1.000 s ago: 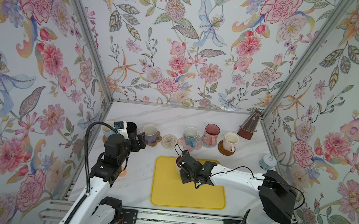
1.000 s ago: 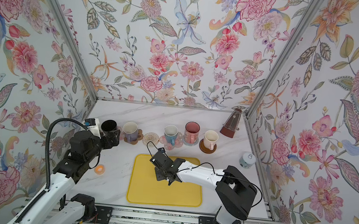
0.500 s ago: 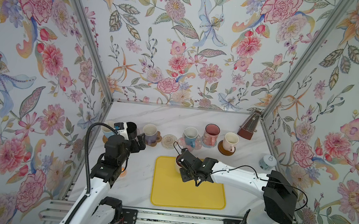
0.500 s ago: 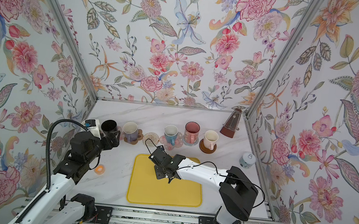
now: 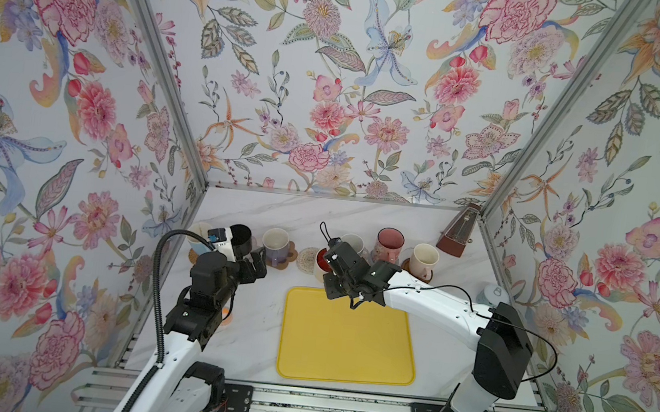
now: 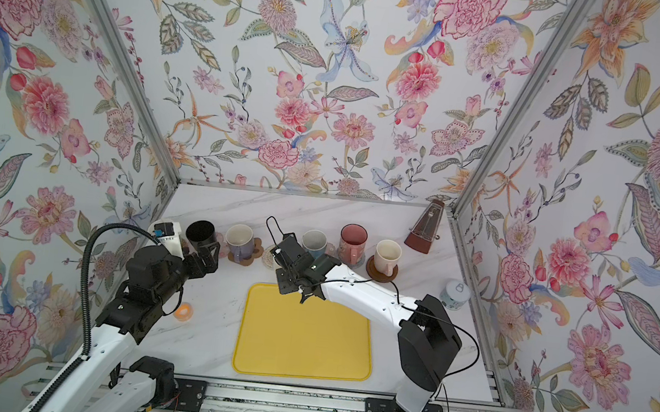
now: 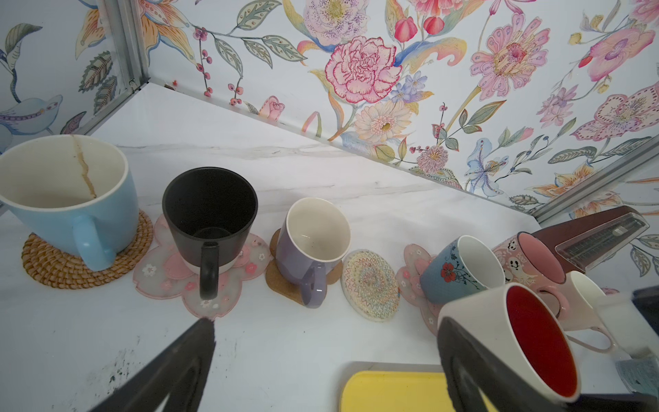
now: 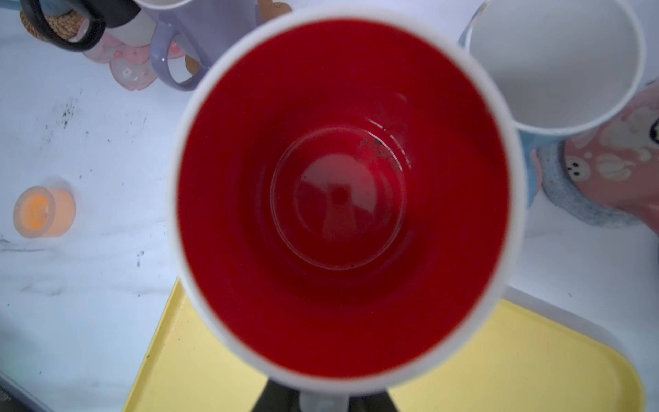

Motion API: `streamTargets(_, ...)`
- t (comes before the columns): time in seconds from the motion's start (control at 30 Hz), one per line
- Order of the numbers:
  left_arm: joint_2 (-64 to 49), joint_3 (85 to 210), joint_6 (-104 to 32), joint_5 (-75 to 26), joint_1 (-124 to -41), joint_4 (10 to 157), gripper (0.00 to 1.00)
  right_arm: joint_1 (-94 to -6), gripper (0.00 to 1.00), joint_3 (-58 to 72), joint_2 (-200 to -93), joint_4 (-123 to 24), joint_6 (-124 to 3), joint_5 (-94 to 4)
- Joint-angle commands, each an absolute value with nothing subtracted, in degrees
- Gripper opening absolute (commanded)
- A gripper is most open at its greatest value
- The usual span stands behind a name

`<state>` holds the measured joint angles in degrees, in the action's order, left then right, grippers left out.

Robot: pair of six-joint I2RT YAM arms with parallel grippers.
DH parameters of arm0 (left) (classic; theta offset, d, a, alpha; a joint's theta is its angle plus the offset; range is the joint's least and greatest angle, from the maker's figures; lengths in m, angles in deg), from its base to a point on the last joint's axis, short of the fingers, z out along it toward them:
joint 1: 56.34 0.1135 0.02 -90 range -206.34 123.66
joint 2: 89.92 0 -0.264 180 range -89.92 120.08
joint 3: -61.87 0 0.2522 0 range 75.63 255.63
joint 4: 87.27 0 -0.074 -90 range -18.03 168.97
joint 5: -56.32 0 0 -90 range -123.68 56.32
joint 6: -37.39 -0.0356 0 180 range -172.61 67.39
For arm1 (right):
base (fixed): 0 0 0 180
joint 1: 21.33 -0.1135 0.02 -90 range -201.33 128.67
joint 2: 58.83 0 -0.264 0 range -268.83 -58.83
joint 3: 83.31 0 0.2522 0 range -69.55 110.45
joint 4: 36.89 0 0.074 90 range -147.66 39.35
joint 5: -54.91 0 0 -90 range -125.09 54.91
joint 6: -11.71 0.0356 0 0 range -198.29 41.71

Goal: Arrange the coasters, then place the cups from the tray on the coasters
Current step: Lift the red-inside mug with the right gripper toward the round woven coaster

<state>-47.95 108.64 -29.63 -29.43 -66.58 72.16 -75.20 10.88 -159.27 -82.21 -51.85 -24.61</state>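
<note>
My right gripper (image 8: 322,401) is shut on the handle of the white cup with red inside (image 5: 320,261) (image 7: 535,342) (image 8: 342,196). It holds this cup above the back edge of the yellow tray (image 5: 347,342) (image 6: 302,338), just beside the bare cream coaster (image 5: 307,260) (image 7: 371,285). Other cups stand in a row on coasters: blue on woven tan (image 7: 53,264), black on a pink flower (image 7: 157,271), purple on the brown paw (image 7: 278,281), and several more to the right. My left gripper (image 5: 258,259) (image 7: 326,331) is open and holds nothing, in front of the black cup (image 5: 240,237).
A small orange cup-like holder stands left of the tray. A brown metronome (image 5: 459,235) stands at the back right, and a white lidded jar (image 5: 492,293) sits by the right wall. Flowered walls enclose three sides.
My right gripper has carried the red-inside cup back and slightly left, from over the tray toward the cream coaster. The left arm has not moved.
</note>
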Motion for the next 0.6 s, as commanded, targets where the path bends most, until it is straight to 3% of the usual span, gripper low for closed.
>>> streamTargets(0.0,-48.77,107.72,-29.59,-30.06,-66.19,72.88,0.99,-73.18,0.0,14.23,-161.75,-78.84,-54.44,-25.16)
streamTargets(0.57,-49.37,107.61,-29.76,-31.19,-66.24,72.82,0.99,-71.29,0.0,29.57,-177.69,-77.74,-57.84,-24.76)
